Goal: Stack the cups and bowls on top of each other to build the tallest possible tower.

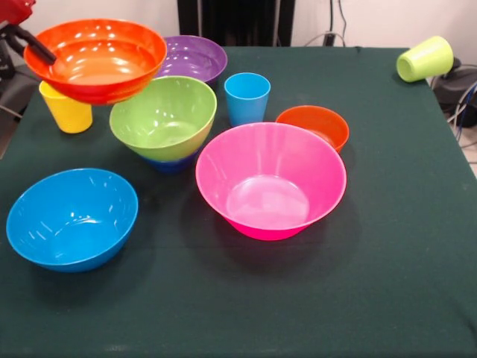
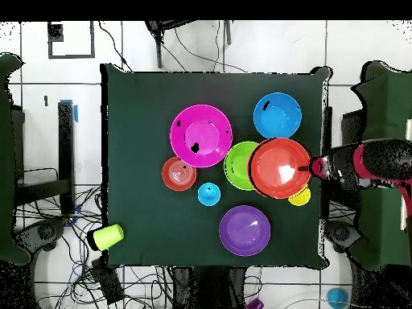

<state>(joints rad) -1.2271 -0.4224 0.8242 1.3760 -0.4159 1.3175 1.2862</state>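
Observation:
My gripper (image 1: 41,54) is shut on the rim of the orange-red bowl (image 1: 95,60) and holds it in the air, over the yellow cup (image 1: 67,110) and beside the lime green bowl (image 1: 164,115). The overhead view shows the gripper (image 2: 310,169) at the orange-red bowl's (image 2: 279,167) right rim. The lime green bowl sits nested on the small dark blue bowl (image 1: 170,162). The pink bowl (image 1: 270,179), light blue bowl (image 1: 72,218), purple bowl (image 1: 192,58), small orange bowl (image 1: 313,125) and light blue cup (image 1: 247,97) stand apart on the table. The lime green cup (image 1: 425,58) lies on its side.
The dark green table (image 1: 238,313) has open cloth along its near edge in the front view. Cables and dark equipment (image 1: 455,89) lie off the table's right corner, next to the lime green cup. Chairs stand around the table in the overhead view.

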